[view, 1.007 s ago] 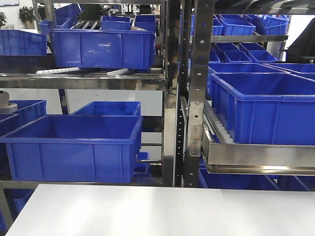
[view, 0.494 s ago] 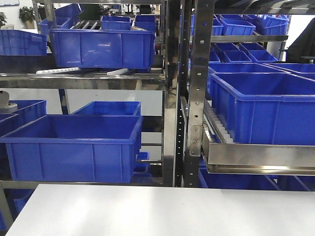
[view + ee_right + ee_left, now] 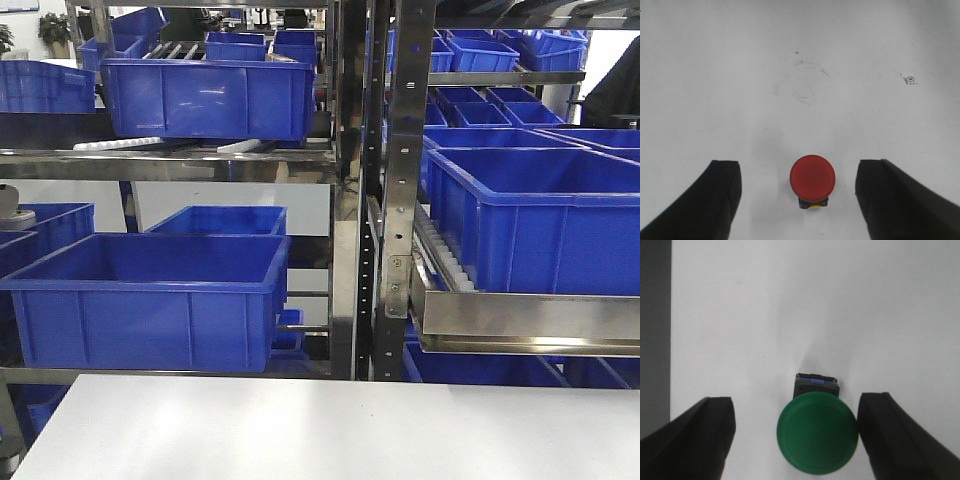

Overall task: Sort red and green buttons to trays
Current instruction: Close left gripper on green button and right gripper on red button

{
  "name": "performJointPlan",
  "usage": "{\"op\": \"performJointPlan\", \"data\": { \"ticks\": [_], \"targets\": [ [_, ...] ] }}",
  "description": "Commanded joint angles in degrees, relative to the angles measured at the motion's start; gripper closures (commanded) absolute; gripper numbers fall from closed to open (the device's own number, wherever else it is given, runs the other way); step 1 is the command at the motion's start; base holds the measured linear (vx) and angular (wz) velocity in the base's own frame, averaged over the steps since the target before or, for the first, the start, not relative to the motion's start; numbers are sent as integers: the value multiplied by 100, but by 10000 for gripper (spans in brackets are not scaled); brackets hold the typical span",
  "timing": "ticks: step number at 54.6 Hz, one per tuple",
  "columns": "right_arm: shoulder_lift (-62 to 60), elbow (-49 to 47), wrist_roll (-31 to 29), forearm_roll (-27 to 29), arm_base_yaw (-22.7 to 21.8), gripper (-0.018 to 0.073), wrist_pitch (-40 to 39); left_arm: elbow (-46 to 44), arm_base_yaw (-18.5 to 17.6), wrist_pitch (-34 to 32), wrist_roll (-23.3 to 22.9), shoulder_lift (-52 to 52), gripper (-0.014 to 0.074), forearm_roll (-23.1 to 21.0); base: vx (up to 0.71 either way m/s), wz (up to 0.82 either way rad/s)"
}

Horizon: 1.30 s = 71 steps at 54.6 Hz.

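In the left wrist view a green button [image 3: 817, 433] with a round cap and dark base stands on the white table. My left gripper [image 3: 796, 425] is open around it; the right finger [image 3: 890, 432] is touching or almost touching the cap, the left finger [image 3: 705, 432] stands well clear. In the right wrist view a red button [image 3: 812, 178] with a dark, yellow-marked base stands between the fingers of my open right gripper [image 3: 797, 187], apart from both. Neither tray is in view. No gripper shows in the front view.
The white table [image 3: 330, 430] runs across the front view's bottom. Behind it stand metal racks [image 3: 385, 200] with deep blue crates [image 3: 150, 300]. The table's left edge and dark floor [image 3: 655, 340] show in the left wrist view. Faint scuff marks [image 3: 802, 82] lie on the table.
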Motion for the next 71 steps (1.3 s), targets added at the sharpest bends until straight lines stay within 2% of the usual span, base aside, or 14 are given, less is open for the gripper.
{"op": "performJointPlan", "data": {
  "ticks": [1, 14, 26, 43, 55, 64, 71],
  "targets": [
    [-10, -198, 9, -75, -27, 16, -351, -170, -2, -222, 55, 17, -7, -21, 0, 0],
    [-10, -198, 9, -80, -27, 16, -351, -170, -2, -216, 55, 220, 8, -78, 0, 0],
    [-10, -198, 9, -80, -27, 16, -357, -170, -2, -205, 147, 338, 8, -485, 0, 0],
    [-10, -198, 15, -84, -27, 16, -357, -170, -2, -233, 154, 597, 8, -474, 0, 0],
    [-10, -198, 15, -84, -27, 16, -357, -170, -2, -263, 468, 731, 11, -474, 0, 0],
    [-10, -198, 249, -30, -27, 16, -323, -170, -2, -410, 731, 737, 55, -474, 0, 0],
    [4, -204, 503, -34, -27, 16, -60, -170, -2, -410, 731, 737, 131, -474, 0, 0]
  ]
}}
